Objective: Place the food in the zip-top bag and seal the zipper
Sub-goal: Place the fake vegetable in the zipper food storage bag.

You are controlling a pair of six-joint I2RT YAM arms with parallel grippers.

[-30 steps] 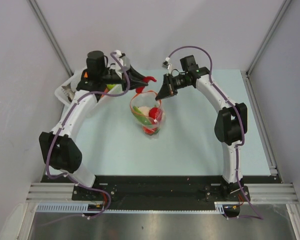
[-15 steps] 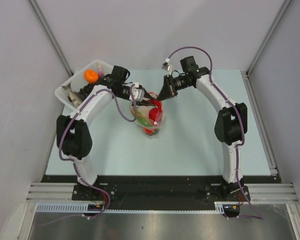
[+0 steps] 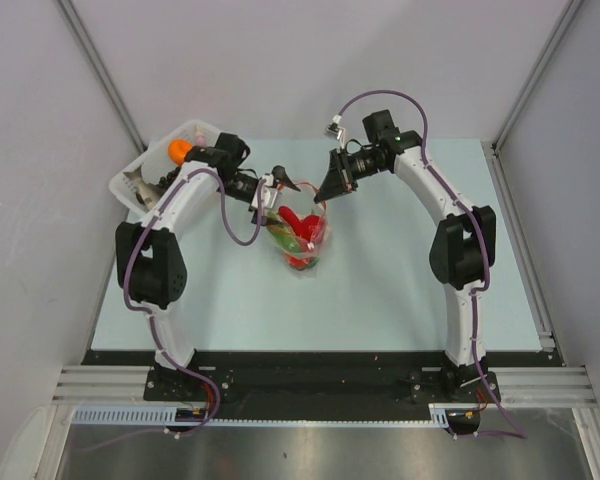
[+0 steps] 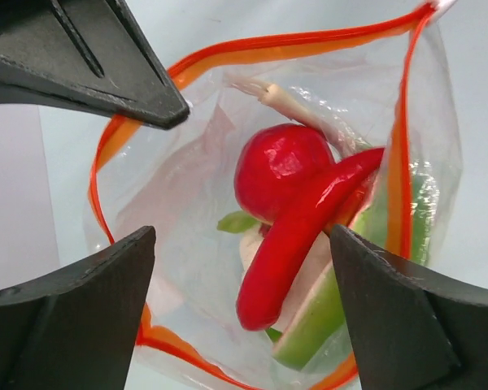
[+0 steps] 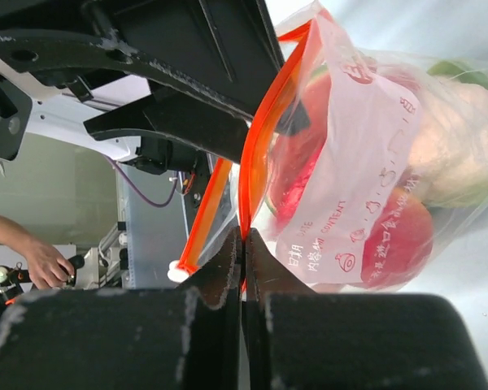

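Observation:
The zip-top bag (image 3: 302, 238) stands open-mouthed mid-table, holding food: a red chili (image 4: 297, 240), a red tomato (image 4: 278, 166), a green vegetable (image 4: 321, 325) and white cauliflower (image 5: 455, 138). My left gripper (image 4: 242, 242) hovers open just above the bag's mouth, the chili lying loose below it, clear of both fingers. In the top view the left gripper (image 3: 285, 183) sits at the bag's left rim. My right gripper (image 5: 244, 240) is shut on the red-orange zipper (image 5: 256, 154), holding that edge up; in the top view the right gripper (image 3: 325, 193) sits at the bag's far rim.
A white slatted basket (image 3: 130, 180) stands at the table's far left corner with an orange (image 3: 180, 151) inside. The right gripper's black fingers (image 4: 89, 65) cross the upper left of the left wrist view, close to the left fingers.
The left arm came down over the bag carrying the red chili, then opened its jaws; the chili now lies inside the bag. The right gripper stayed put.

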